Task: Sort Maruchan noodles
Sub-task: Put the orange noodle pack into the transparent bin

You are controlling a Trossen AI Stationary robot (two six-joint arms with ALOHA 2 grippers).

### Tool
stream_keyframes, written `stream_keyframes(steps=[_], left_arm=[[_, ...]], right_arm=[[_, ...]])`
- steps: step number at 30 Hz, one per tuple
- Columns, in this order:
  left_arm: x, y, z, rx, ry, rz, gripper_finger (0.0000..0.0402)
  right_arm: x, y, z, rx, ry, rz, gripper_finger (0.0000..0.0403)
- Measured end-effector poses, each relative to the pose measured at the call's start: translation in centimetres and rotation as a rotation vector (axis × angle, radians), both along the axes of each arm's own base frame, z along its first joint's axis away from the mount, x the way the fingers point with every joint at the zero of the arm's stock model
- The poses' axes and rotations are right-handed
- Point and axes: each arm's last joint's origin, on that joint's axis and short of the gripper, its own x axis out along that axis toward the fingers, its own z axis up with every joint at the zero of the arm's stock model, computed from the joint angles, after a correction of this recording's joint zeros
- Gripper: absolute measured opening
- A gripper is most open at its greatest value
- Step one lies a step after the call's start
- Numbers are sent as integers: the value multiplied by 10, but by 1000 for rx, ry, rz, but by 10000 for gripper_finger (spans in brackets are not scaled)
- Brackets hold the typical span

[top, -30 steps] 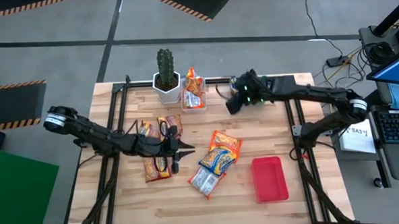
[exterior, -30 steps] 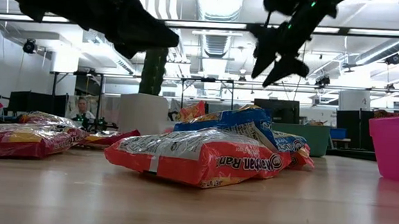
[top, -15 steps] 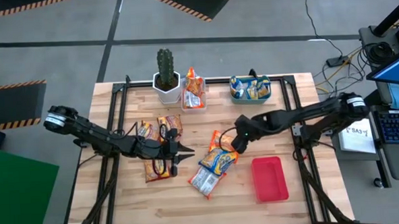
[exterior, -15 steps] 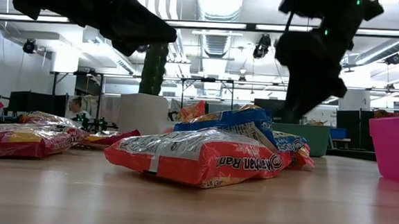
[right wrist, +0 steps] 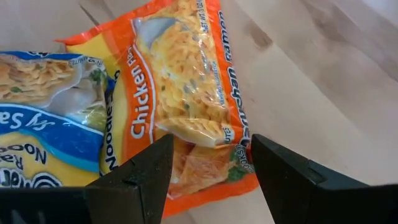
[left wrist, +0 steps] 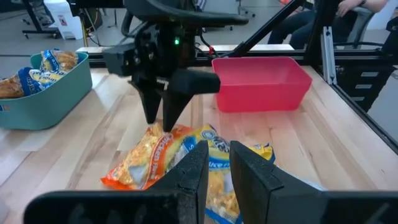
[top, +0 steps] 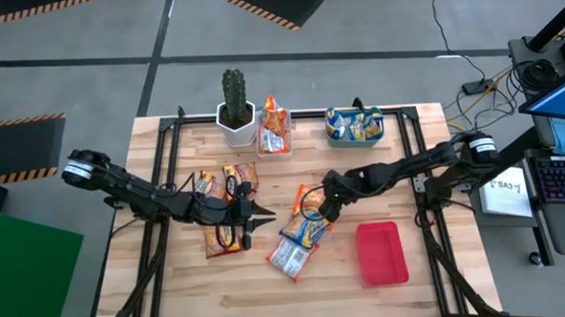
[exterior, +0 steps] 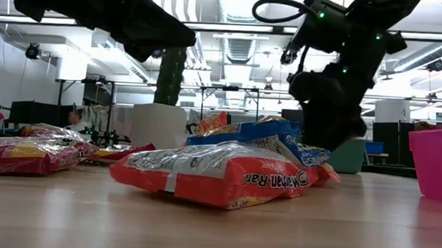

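Wooden slats form the table (top: 398, 168), with grey floor around it. Over the middle of the table, the right gripper (top: 312, 207) is down at an orange chicken ramen packet (right wrist: 186, 106), its fingers (right wrist: 134, 180) spread apart on either side of the packet's end, not closed on it. That orange packet lies partly under a blue-and-yellow packet (top: 305, 229), and a silvery packet with red ends (top: 288, 258) lies just nearer in the same pile. To the left, the left gripper (top: 263, 217) hangs above the table with its fingers (left wrist: 189, 168) close together, holding nothing. Under its arm lie several red packets (top: 221, 240). To the right of the pile sits a red tray (top: 382, 253). Along the far edge stand a cactus pot (top: 235, 118), a clear bin with orange packets (top: 274, 130) and a teal bin with blue-and-yellow packets (top: 355, 127).
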Motion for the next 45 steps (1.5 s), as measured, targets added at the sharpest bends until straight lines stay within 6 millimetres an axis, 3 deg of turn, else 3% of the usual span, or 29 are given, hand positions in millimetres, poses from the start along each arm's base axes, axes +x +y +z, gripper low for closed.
stream_keyframes(steps=[8, 19, 36, 40, 45], left_arm=[[0, 0, 0, 9, -2, -2, 49], [1, 0, 2, 54, -16, -14, 49], [5, 0, 19, 273, -128, -53, 49], [6, 4, 17, 310, -108, -49, 49], [10, 15, 9, 312, -57, -12, 48]], right_arm=[[9, -1, -9, -21, -25, 14, 177], [11, -2, -4, -62, -72, -12, 16], [-20, 4, 77, -108, -375, -41, 8], [-28, 7, 80, 9, -361, -115, 8], [-38, 7, 69, 65, -251, -209, 9]])
